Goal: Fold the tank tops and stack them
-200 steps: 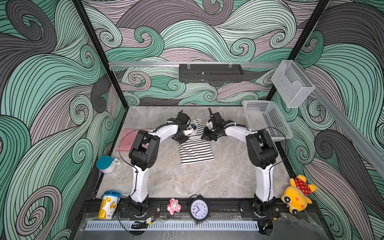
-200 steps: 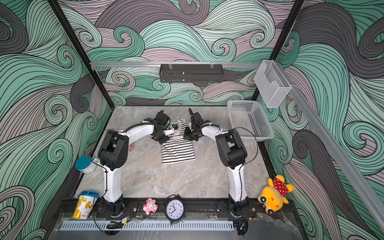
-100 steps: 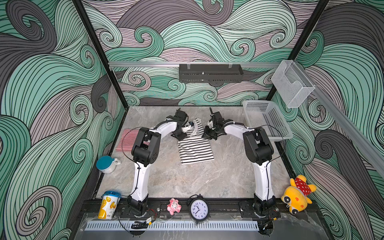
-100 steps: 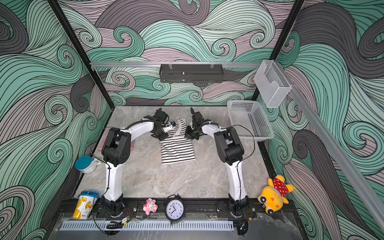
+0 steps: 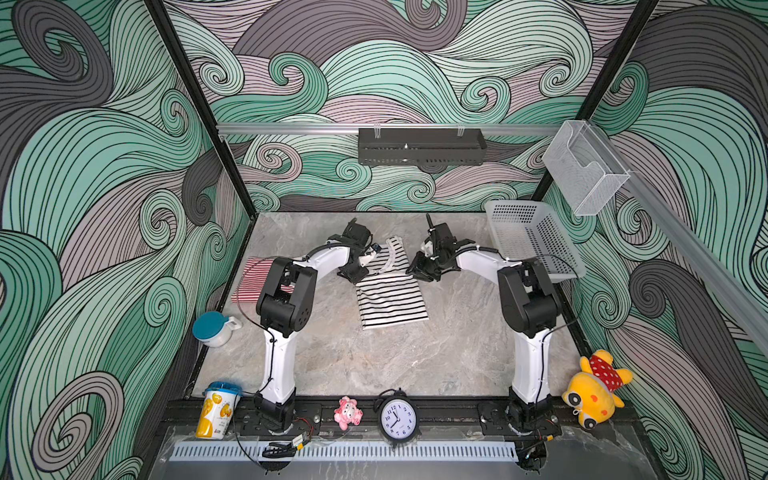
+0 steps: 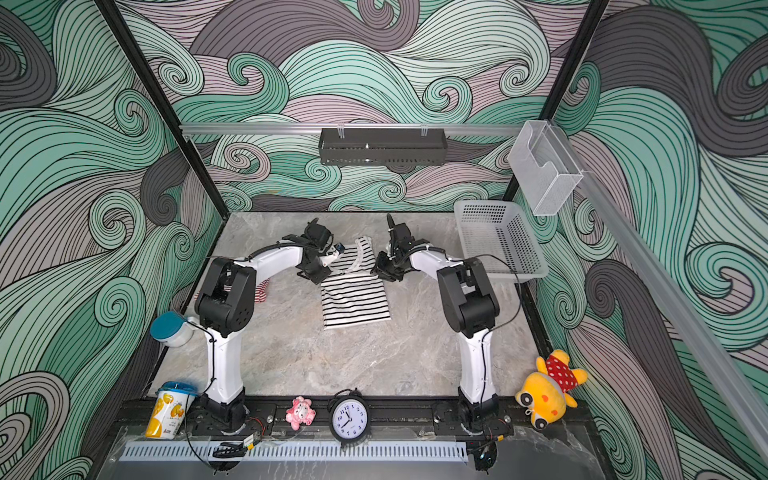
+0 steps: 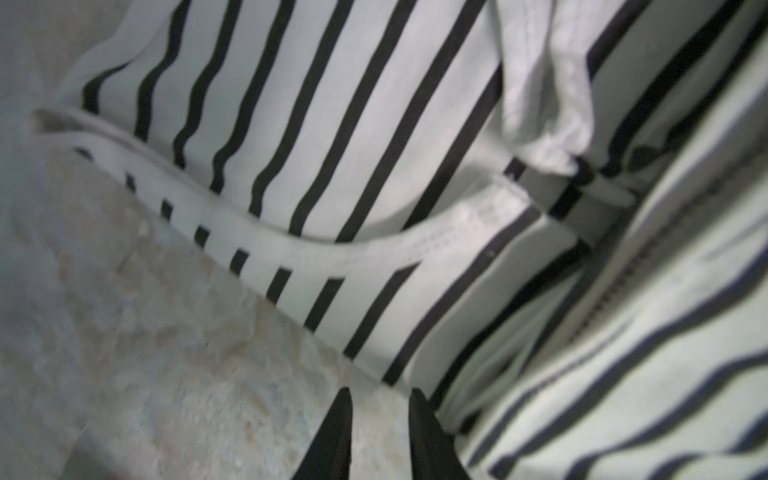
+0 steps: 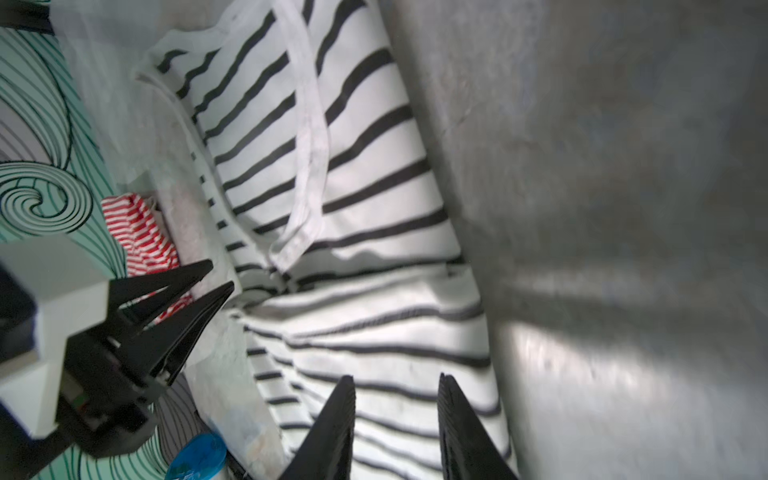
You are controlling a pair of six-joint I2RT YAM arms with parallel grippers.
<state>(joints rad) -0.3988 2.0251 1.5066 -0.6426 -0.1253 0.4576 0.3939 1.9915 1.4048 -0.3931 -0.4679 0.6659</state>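
Marble table (image 5: 374,357), black-striped tank top (image 5: 390,299) (creased across), left gripper (image 7: 380,399) parted, right gripper (image 8: 395,380) parted

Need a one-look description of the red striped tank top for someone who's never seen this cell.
Start at the marble table and go to its left edge, beside the wave-patterned wall. There, partly hidden behind the left arm's black elbow, lies the red-and-white tank top. Its narrow red stripes set it apart from the black-and-white tank top in the table's middle.

Black-striped top (image 5: 390,299) mid-table, partly folded; red-striped top (image 5: 249,282) left, seemingly folded.
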